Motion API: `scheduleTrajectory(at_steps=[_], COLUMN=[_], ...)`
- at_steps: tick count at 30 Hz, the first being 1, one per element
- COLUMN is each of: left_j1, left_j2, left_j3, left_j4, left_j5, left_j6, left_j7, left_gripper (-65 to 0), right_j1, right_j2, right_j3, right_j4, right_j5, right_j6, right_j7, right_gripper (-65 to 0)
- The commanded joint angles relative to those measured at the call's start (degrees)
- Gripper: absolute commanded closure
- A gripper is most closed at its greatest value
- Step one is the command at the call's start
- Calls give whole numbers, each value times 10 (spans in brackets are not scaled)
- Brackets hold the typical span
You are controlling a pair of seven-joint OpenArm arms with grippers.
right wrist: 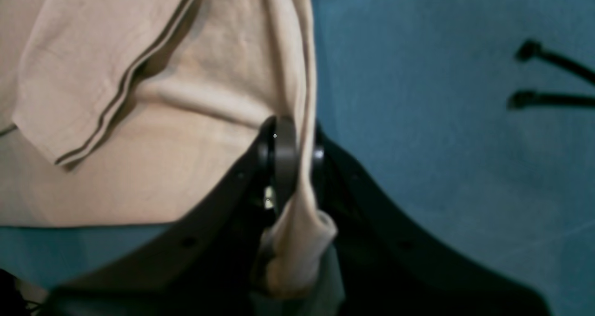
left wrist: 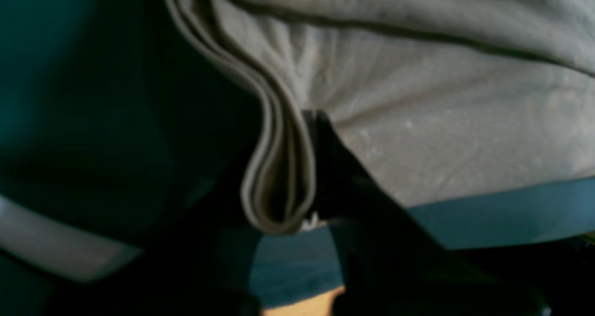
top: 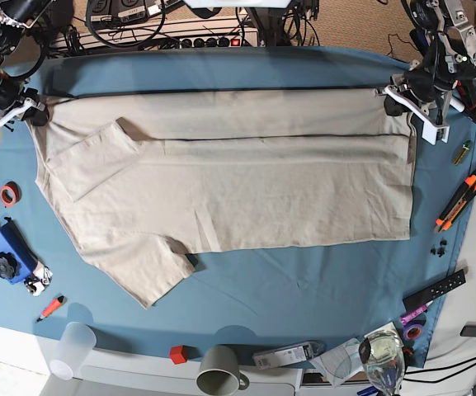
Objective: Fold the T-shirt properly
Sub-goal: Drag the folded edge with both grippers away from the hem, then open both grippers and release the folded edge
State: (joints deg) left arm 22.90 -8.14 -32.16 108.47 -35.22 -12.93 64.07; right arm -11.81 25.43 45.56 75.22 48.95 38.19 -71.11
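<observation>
The beige T-shirt (top: 246, 181) lies spread on the teal table cloth (top: 320, 280), collar end to the left, its far long edge folded over toward the middle. My left gripper (top: 404, 101) is at the shirt's far right corner. In the left wrist view it (left wrist: 288, 167) is shut on a bunched fold of the T-shirt (left wrist: 441, 121). My right gripper (top: 33, 111) is at the far left corner. In the right wrist view it (right wrist: 295, 144) is shut on a gathered edge of the T-shirt (right wrist: 139, 144), with a sleeve lying to the left.
A red tape roll (top: 9, 195), a blue object (top: 5, 250) and a red marker (top: 49, 307) lie at the left. A clear cup (top: 73, 346), a grey mug (top: 219, 371) and a glass (top: 382, 355) stand at the front. Orange cutters (top: 460, 198) and a black remote (top: 435, 290) lie at the right.
</observation>
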Motion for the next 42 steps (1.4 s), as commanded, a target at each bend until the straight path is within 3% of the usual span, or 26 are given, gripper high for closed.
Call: scheduleTrajectory(at_steps=[1, 11, 23, 25, 29, 42], left_j1=[8, 22, 28, 30, 30, 84], left_j2=[-8, -8, -8, -8, -8, -8], left_j3=[-3, -28, -33, -33, -33, -33], left_j4=[10, 23, 24, 24, 29, 152], left_j5=[18, 19, 5, 4, 5, 12], left_j6=[4, 4, 1, 1, 2, 2], left_j7=[15, 15, 30, 30, 36, 4], left_gripper=[0, 0, 0, -57, -201, -211], right_j1=[-9, -76, -79, -79, -79, -78], right_j2=[12, 11, 11, 11, 11, 13], right_j3=[3, 46, 63, 63, 63, 87], right_j4=[6, 129, 133, 133, 133, 134], right_j5=[-14, -3, -3, -3, -3, 2], right_j6=[-3, -3, -3, -3, -3, -5], right_j7=[-14, -20, -52, -52, -55, -56], right_gripper=[0, 0, 0, -16, -167, -176])
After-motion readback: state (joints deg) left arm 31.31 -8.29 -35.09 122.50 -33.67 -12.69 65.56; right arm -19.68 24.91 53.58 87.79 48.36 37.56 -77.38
